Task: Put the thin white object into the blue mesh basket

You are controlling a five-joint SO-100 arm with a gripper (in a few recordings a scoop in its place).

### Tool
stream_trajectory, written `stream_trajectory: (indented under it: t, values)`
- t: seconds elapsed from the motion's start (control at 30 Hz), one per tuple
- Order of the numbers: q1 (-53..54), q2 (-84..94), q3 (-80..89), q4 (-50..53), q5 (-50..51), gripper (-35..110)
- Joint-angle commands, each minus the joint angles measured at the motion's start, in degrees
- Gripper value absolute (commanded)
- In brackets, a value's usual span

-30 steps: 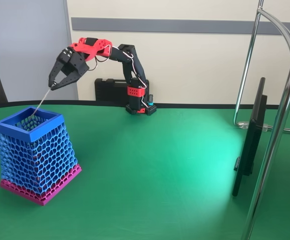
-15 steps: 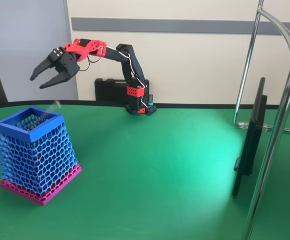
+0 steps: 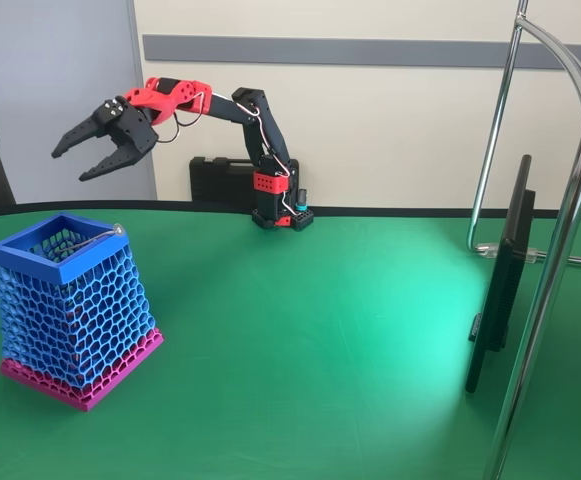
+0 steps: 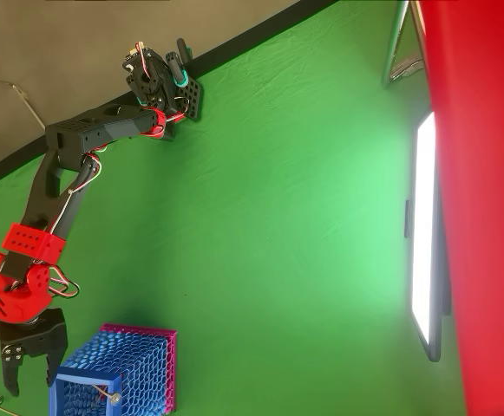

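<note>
1. Here the tool (image 3: pixel 78 158) hangs in the air above and behind the basket (image 3: pixel 70 310), jaws spread wide and holding nothing.
2. The white stick (image 3: pixel 92 238) lies inside the basket, its rounded tip resting at the right-hand rim in the fixed view.
3. The basket stands on the green surface (image 3: pixel 320 340), upright.

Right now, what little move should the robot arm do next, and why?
Probably pull the gripper back toward its base and stop. Its jaws are open and empty above the blue mesh basket, and the thin white object lies inside, its rounded tip leaning on the basket's rim. The job looks done, so there's nothing left to grab.
</note>
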Motion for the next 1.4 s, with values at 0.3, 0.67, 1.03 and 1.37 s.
stream_trajectory:
  t: [0.3, 0.67, 1.03, 1.37]
  values:
    - [-5.89, 14.85, 5.27, 8.17, -1.41, 20]
    - [-14.50, 30.15, 19.51, 11.07, -6.42, 12]
    - [-24.35, 51.50, 46.49, 3.52, -13.62, 5]
    - [-32.43, 71.98, 74.36, -4.92, -24.61, 1]
